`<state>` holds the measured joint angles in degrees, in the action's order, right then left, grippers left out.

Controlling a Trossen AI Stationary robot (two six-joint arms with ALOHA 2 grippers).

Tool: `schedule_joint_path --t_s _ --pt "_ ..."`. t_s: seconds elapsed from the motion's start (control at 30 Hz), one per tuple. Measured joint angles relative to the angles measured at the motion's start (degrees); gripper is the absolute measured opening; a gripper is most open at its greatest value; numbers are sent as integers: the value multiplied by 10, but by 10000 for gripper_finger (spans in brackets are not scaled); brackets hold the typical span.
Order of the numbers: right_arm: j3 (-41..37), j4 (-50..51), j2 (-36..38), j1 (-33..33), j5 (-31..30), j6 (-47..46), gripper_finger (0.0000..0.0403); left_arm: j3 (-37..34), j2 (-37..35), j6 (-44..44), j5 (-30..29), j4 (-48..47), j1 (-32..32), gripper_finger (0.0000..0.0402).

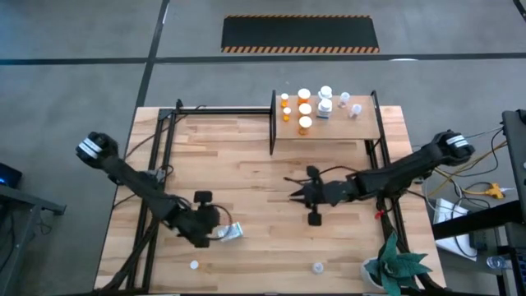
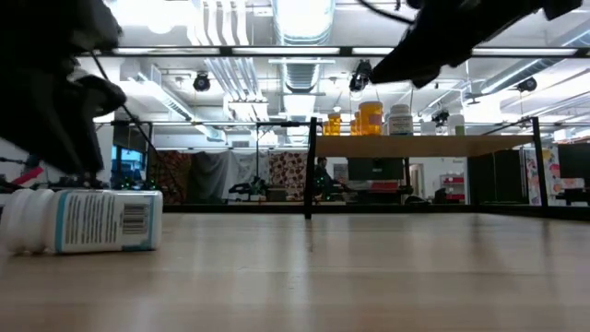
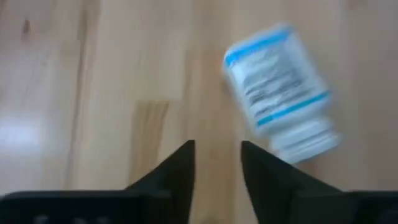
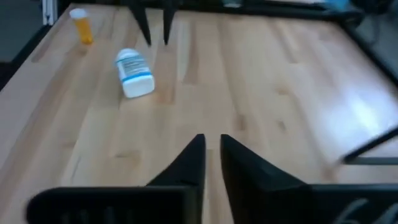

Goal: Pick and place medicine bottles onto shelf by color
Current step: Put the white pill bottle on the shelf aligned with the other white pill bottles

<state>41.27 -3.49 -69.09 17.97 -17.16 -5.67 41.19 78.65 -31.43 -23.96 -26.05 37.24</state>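
Left gripper (image 3: 217, 163) low over the near-left part of the desk (image 1: 246, 173), fingers a narrow gap apart and holding nothing, bare wood showing between them. Just beside it, apart from the fingertips, a white bottle with a blue-banded label (image 3: 281, 93) lying on its side, cap end nearest the gripper; probably the next pick, though the gap looks too narrow to take the body without opening first. Lying flat, likely to roll if nudged.

Right gripper (image 4: 212, 155) hanging mid-desk, fingers nearly together, empty, pointed across the planks toward the same white bottle.

Farther out, a small orange bottle (image 4: 81, 25) upright near the desk edge, and another small white-capped bottle (image 1: 317, 266) near the front edge. On the shelf (image 1: 362, 131) at the far right: orange bottles (image 1: 305, 109) grouped toward its left, white bottles (image 1: 325, 104) toward its right, evidently sorted by colour, with room left for more.
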Motion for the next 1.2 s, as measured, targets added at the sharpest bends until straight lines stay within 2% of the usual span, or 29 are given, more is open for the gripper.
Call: schedule_joint_path --t_s 0.2,0.43,0.57,0.73,0.9,1.07,1.2 --pt "94 -14 -136 4 48 -12 141 -114 -110 -43 -39 180 28 11" --pt "281 37 -300 3 125 -8 271 -240 -199 -16 -107 336 33 10" --pt "393 104 -382 0 138 -4 323 -291 -232 -10 -130 388 33 10" --pt "521 172 -474 -14 148 12 346 -324 -254 -12 -157 408 33 11" --pt "642 245 -564 -32 183 27 346 -346 -269 -13 -171 422 33 11" --pt "754 332 -637 -38 192 52 341 -349 -271 -12 -171 424 33 11" --pt "818 385 -680 -38 202 67 341 -349 -265 -12 -171 423 33 11"
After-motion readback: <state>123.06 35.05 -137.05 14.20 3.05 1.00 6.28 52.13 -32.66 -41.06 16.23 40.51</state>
